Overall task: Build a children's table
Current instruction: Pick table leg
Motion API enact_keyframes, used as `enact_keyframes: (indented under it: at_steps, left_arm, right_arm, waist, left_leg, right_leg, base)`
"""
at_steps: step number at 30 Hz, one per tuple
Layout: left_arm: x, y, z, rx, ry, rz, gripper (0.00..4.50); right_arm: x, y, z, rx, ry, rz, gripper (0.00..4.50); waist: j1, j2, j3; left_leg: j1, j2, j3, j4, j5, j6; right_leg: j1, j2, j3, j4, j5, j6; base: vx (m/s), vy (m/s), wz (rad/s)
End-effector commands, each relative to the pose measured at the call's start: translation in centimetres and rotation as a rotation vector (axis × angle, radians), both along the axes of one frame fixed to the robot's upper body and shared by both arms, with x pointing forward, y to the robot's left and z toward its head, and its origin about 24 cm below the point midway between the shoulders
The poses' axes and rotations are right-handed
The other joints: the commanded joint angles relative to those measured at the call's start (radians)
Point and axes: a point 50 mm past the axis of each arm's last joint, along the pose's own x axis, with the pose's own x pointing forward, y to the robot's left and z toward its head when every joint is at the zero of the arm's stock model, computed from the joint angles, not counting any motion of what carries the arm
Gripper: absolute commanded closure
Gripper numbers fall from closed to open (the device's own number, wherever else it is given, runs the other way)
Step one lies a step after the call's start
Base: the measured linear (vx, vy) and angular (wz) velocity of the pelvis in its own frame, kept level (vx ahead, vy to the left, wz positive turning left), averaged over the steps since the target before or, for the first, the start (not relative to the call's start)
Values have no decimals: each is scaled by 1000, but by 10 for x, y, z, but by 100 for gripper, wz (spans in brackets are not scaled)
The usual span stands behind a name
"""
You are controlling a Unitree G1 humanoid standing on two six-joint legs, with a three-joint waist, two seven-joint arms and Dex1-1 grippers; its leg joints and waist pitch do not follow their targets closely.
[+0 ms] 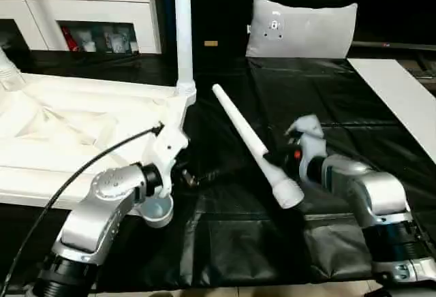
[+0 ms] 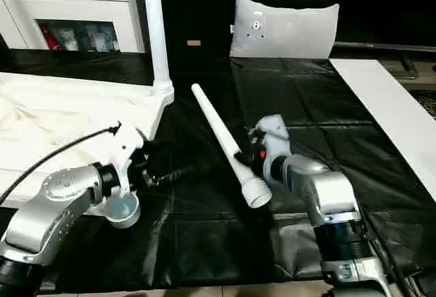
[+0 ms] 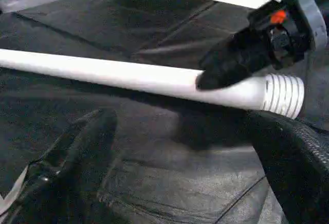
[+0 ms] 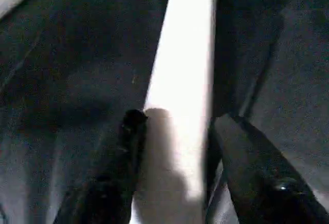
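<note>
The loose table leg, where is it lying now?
The loose leg lies on the black sheet in the middle, between the right gripper fingers, right of the tabletop.

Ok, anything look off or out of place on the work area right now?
Nothing damaged or spilled. The table top lies underside up with one leg standing in a corner socket. A loose leg lies on the black sheet, the right gripper closed around it.

Right claw (image 4: 175,131) fingers straddling the leg (image 1: 253,144), left claw (image 1: 193,177) low, fingers spread
</note>
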Motion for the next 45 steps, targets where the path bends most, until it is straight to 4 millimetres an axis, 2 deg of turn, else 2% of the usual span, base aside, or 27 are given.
enact_keyframes:
  at_steps: [1, 5, 8, 15, 23, 26, 27, 29, 30, 31, 34, 35, 36, 38, 41, 45]
  left_arm:
    - [-1, -1, -1, 15, 0, -8, 0]
    - [-2, -1, -1, 18, 0, -8, 0]
    - [-2, -1, -2, 22, 0, -8, 0]
    - [-2, -1, -2, 29, 0, -8, 0]
    - [-2, -1, -2, 33, -6, -5, 0]
    - [0, -1, 0, 20, -29, 13, 0]
    - [2, -1, 3, 3, -45, 26, 0]
    - [3, -1, 6, -11, -51, 35, 0]
    - [6, -2, 9, -39, -60, 47, 0]
    - [7, -3, 12, -59, -66, 53, 0]
    - [11, -6, 21, -111, -82, 63, 0]
    - [13, -7, 25, -137, -88, 64, 0]
    - [16, -12, 38, -230, -95, 57, 0]
    - [17, -13, 40, -244, -97, 56, 0]
    - [25, -20, 62, -414, -96, 82, 0]
    - [37, -25, 83, -571, -93, 127, 0]
  right_arm:
    - [-4, -1, -2, -39, 62, 12, 219]
    - [-7, 0, -4, -30, 111, 12, 219]
    - [-8, 0, -6, -40, 139, 10, 252]
    - [-13, 0, -8, -54, 182, 18, 268]
    - [-2, -7, -1, -23, 98, -80, 270]
    - [10, -14, 10, 71, -1, -181, 270]
    - [18, -17, 21, 169, -112, -227, 270]
    - [20, -17, 26, 216, -145, -241, 270]
    - [24, -17, 36, 315, -231, -243, 270]
    - [25, -17, 43, 363, -289, -231, 270]
    - [26, -15, 57, 506, -382, -217, 270]
    - [25, -14, 61, 567, -402, -207, 270]
    - [20, -8, 75, 739, -446, -144, 270]
    - [19, -7, 77, 767, -448, -131, 270]
    - [7, 5, 84, 873, -465, 14, 270]
    - [-3, 17, 84, 923, -466, 130, 271]
  waist:
    - [3, -3, -58]
    - [4, -3, -58]
    - [5, -3, -60]
    - [5, -3, -59]
    - [5, -2, -60]
    - [5, -2, -63]
    - [6, -2, -63]
    - [6, -3, -64]
    - [6, -3, -63]
    - [7, -2, -64]
    - [6, -2, -63]
    - [5, -3, -63]
    - [6, -3, -64]
    - [8, -3, -64]
    - [7, -5, -64]
    - [14, -8, -63]
  left_leg:
    - [-3, 64, -16, -70, -55, 16]
    - [-2, 65, -16, -70, -61, 10]
    - [-2, 66, -16, -70, -57, 9]
    - [-1, 67, -17, -70, -69, 1]
    - [-1, 67, -16, -70, -74, -8]
    - [0, 66, -16, -70, -64, -12]
    - [0, 67, -14, -69, -71, -11]
    - [-2, 67, -14, -69, -67, -10]
    - [-1, 67, -14, -70, -64, -5]
    - [-1, 68, -12, -68, -77, 1]
    - [-2, 67, -12, -69, -72, 15]
    - [-2, 67, -12, -69, -71, 17]
    - [-2, 66, -10, -68, -74, 25]
    - [-3, 68, -13, -69, -65, 30]
    - [-5, 67, -11, -67, -58, 37]
    - [-7, 64, -9, -65, -58, 44]
  right_leg:
    - [53, -116, 70, -89, -220, -109]
    - [51, -117, 70, -90, -231, -108]
    - [52, -119, 71, -88, -216, -111]
    - [52, -121, 71, -89, -217, -115]
    - [51, -121, 72, -89, -215, -117]
    - [51, -119, 71, -85, -194, -124]
    - [50, -124, 73, -86, -187, -129]
    - [53, -122, 71, -83, -179, -128]
    - [51, -120, 70, -83, -171, -127]
    - [51, -125, 70, -86, -179, -130]
    - [52, -121, 69, -87, -190, -125]
    - [51, -120, 69, -87, -190, -126]
    - [53, -121, 69, -87, -188, -132]
    - [52, -121, 66, -86, -182, -136]
    - [54, -120, 65, -86, -171, -143]
    - [55, -120, 64, -96, -214, -122]
  base:
    - [0, 0, 0]
    - [0, 0, 0]
    - [0, 0, 0]
    - [0, 0, 0]
    - [0, 0, 0]
    - [0, 0, 0]
    - [0, 0, 0]
    - [0, 0, 0]
    - [0, 0, 0]
    - [0, 0, 0]
    - [0, 0, 0]
    - [0, 0, 0]
    - [0, 0, 0]
    - [0, 0, 0]
    - [0, 0, 0]
    - [0, 0, 0]
